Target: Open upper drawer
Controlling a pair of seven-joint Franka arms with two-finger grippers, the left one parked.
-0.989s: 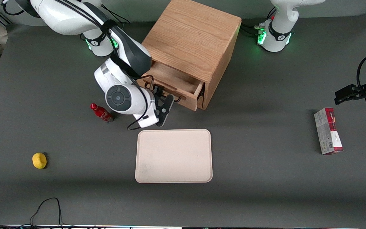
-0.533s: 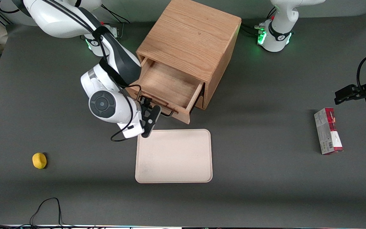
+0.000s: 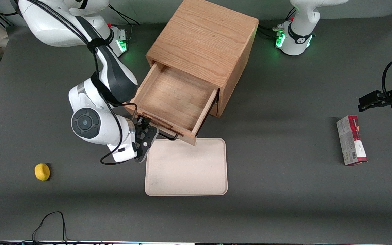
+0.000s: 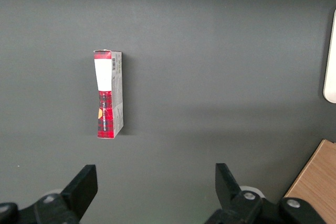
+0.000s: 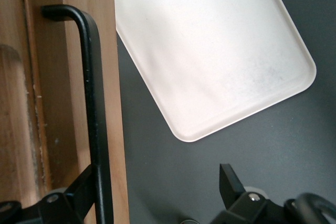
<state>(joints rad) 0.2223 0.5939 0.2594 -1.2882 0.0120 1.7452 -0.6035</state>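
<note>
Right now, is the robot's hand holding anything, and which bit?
Nothing is clamped. The gripper is open around the upper drawer's black handle. The bar lies against one finger; the other stands apart.

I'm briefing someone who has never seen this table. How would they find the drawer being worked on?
Find the oak cabinet in the middle of the table. The upper drawer is the wooden box standing pulled out of it, reaching over the edge of the beige tray. The gripper is at its thin black bar handle.
</note>
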